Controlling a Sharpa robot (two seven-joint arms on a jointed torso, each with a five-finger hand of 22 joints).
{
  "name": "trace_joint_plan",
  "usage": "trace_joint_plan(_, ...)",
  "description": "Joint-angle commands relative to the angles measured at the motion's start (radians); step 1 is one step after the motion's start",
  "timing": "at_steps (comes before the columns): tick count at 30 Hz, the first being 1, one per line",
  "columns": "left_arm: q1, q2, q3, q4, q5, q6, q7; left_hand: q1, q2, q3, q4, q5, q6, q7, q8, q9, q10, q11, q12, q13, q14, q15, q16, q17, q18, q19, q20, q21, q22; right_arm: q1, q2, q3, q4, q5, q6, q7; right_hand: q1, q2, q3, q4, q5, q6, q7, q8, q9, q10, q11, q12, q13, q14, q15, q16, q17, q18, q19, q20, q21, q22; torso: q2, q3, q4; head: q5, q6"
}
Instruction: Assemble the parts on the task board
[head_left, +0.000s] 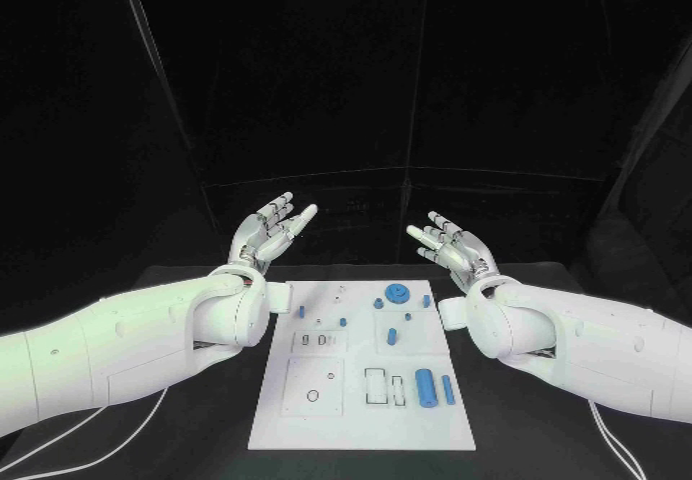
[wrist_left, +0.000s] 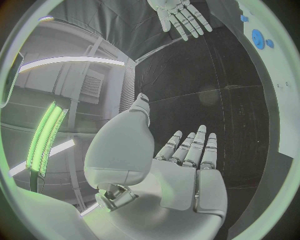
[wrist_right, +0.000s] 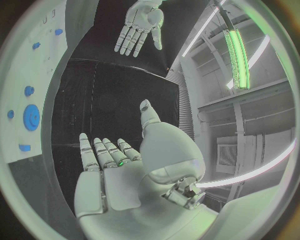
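Both hands are hovering raised above the far end of the table (head_left: 173, 440), palms turned inward and facing each other, well apart. The left hand (head_left: 270, 232) is holding nothing, its fingers (head_left: 296, 216) released and fanned slightly; the left wrist view is showing the same hand (wrist_left: 187, 170) flat with its fingers stretched straight. The right hand (head_left: 453, 245) is likewise holding nothing, its fingers (head_left: 430, 236) released and spread, and its own wrist view is showing it (wrist_right: 122, 170) flat and extended.

The task board (head_left: 364, 425) is lying in the middle of the table between the 2 arms, nearer than both hands. A round blue disc (head_left: 395, 292) is sitting at the board's far end, with a small blue part (head_left: 378, 303) just beside it. A large blue cylinder (head_left: 426, 387) is lying toward the near right of the board, and a slimmer blue pin (head_left: 447, 390) is lying just to its right. More small blue pieces (head_left: 343, 323) are sitting around the board's middle. Neither hand is touching the board or any part.
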Motion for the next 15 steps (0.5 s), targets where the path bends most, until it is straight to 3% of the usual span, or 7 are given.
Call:
trace_joint_plan(1,0.002,0.002,-0.001,-0.002,0.034,0.07,0.065,0.049,0.003,-0.002,0.014,0.007,0.024,0.103,0.007,0.004,0.023,0.01,0.004,0.003,0.039,0.011,0.011,0.005,0.023,0.017,0.018,0.01,0.005,0.017,0.008,-0.008,-0.024,-0.079,0.209,-0.05,0.147,-0.005,0.027,-0.096,-0.015,0.214,0.145,0.049,0.029,0.337,0.036,0.077,0.033,0.36,0.02,0.084,0.032,0.068,0.307,0.004,0.134,0.059,0.0,-0.0001,-0.0001,0.0,0.0)
trace_joint_plan(6,0.002,0.002,-0.001,-0.002,0.034,0.07,0.065,0.063,0.022,-0.001,0.01,0.005,0.074,0.11,0.015,0.008,0.094,0.027,0.014,0.009,0.182,0.022,0.044,0.024,0.015,0.098,0.018,0.038,0.02,0.031,0.015,-0.017,-0.046,-0.1,0.272,-0.065,0.184,-0.008,0.05,-0.147,-0.026,0.45,0.132,0.102,0.053,0.618,-0.002,0.14,0.046,0.637,-0.023,0.144,0.045,0.113,0.453,0.003,0.204,0.079,0.0,-0.0001,-0.0001,0.0,0.0)
trace_joint_plan(8,0.002,0.002,-0.001,-0.002,0.034,0.07,0.065,0.084,0.031,-0.001,0.004,0.004,0.143,0.111,0.026,0.015,0.192,0.045,0.028,0.017,0.308,0.024,0.078,0.038,0.01,0.223,0.016,0.079,0.04,0.034,0.016,-0.019,-0.05,-0.103,0.283,-0.068,0.196,-0.007,0.059,-0.17,-0.015,0.589,0.119,0.134,0.066,0.69,-0.023,0.153,0.044,0.719,-0.047,0.162,0.046,0.13,0.522,-0.007,0.238,0.089,0.0,-0.0001,-0.0001,0.0,0.0)
trace_joint_plan(9,0.002,0.002,-0.001,-0.002,0.034,0.07,0.065,0.096,0.038,-0.001,-0.002,0.004,0.198,0.106,0.037,0.021,0.299,0.05,0.051,0.028,0.351,0.017,0.095,0.044,0.016,0.324,0.015,0.113,0.058,0.034,0.016,-0.019,-0.051,-0.104,0.285,-0.068,0.198,-0.007,0.062,-0.179,-0.009,0.636,0.113,0.141,0.068,0.715,-0.03,0.153,0.041,0.747,-0.056,0.165,0.045,0.131,0.55,-0.016,0.253,0.093,0.0,-0.0001,-0.0001,0.0,0.0)
trace_joint_plan(10,0.002,0.002,-0.001,-0.002,0.034,0.07,0.065,0.101,0.041,-0.002,-0.005,0.004,0.226,0.107,0.043,0.024,0.348,0.046,0.061,0.032,0.371,0.012,0.103,0.046,0.021,0.372,0.015,0.131,0.066,0.034,0.016,-0.019,-0.051,-0.104,0.286,-0.068,0.198,-0.007,0.064,-0.183,-0.006,0.658,0.11,0.143,0.068,0.727,-0.034,0.152,0.04,0.761,-0.061,0.165,0.044,0.131,0.564,-0.022,0.259,0.094,0.0,-0.0001,-0.0001,0.0,0.0)
trace_joint_plan(11,0.004,-0.016,-0.001,-0.03,0.034,0.102,0.062,0.113,0.048,-0.005,-0.015,0.003,0.29,0.111,0.055,0.029,0.452,0.032,0.083,0.039,0.418,-0.002,0.12,0.05,0.035,0.45,0.014,0.163,0.08,0.049,-0.002,-0.019,-0.105,-0.453,0.136,-0.08,0.2,-0.008,0.068,-0.19,-0.002,0.705,0.103,0.146,0.067,0.757,-0.043,0.148,0.037,0.796,-0.073,0.166,0.042,0.13,0.591,-0.034,0.273,0.097,0.008,0.0002,-0.0025,0.001,-0.004)
trace_joint_plan(15,0.008,-0.034,-0.001,-0.015,0.034,0.116,0.059,0.149,0.065,-0.016,-0.057,0.002,0.511,0.106,0.098,0.047,0.64,-0.008,0.131,0.045,0.547,-0.046,0.162,0.062,0.067,0.569,0.003,0.22,0.097,0.066,-0.002,-0.019,-0.115,-0.569,0.128,-0.104,0.212,-0.017,0.08,-0.192,0.027,0.771,0.088,0.146,0.061,0.829,-0.063,0.137,0.036,0.878,-0.103,0.169,0.045,0.128,0.649,-0.065,0.312,0.11,0.02,0.002,-0.0045,0.014,-0.004)
